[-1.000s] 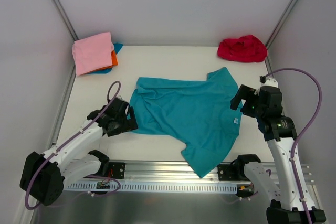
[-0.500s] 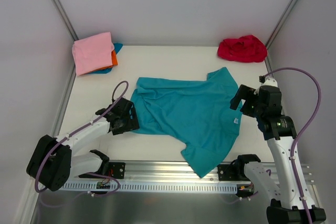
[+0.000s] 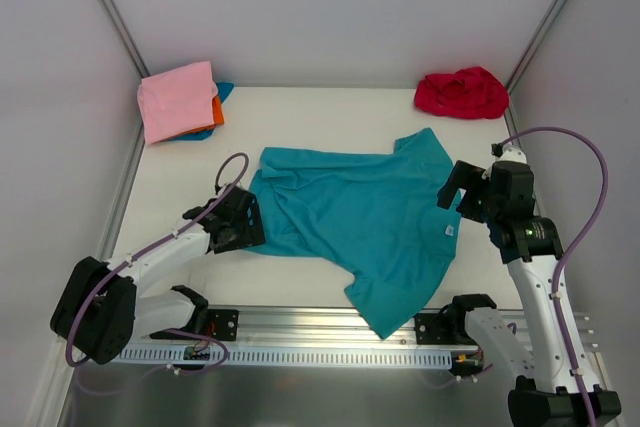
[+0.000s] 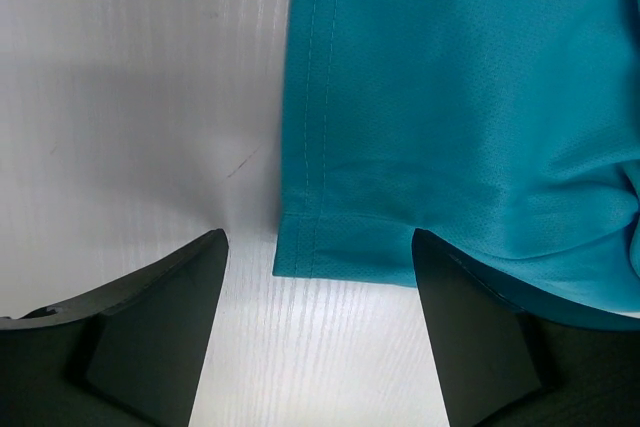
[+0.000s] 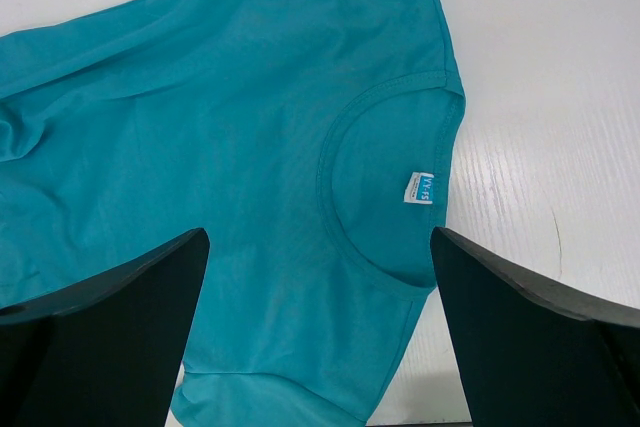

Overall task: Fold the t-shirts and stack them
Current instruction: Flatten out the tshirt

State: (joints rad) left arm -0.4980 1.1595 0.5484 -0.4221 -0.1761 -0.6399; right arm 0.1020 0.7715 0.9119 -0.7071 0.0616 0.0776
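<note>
Over the last second the left arm changed its posture and brought the left gripper (image 3: 232, 224) in against the left hem corner of the teal shirt (image 3: 360, 217), and the jaws narrowed slightly. They stood apart, one on each side of that corner, with nothing clamped. The right gripper (image 3: 458, 187) had hardly moved. It hung with its jaws wide apart over the collar, near the white label (image 5: 420, 188), and held nothing. The teal shirt had not shifted. It lay spread but wrinkled in the middle of the tabletop (image 3: 330, 112), with the hem toward the left edge, the collar toward the right edge and one sleeve reaching toward the near edge. On this evidence the left side was set for a pinch on the hem corner, and the fold was not yet begun. Shirts counted: five. One teal lay unfolded at the centre. One red shirt (image 3: 462, 93) lay crumpled in the far right corner. Three lay piled in the far left corner: one pink shirt (image 3: 178, 97) on top, with one orange shirt (image 3: 216, 110) and one blue shirt (image 3: 224, 91) showing at its edges. That pile appeared folded, so two shirts probably remained to be done. Grippers counted: two, both empty.
</note>
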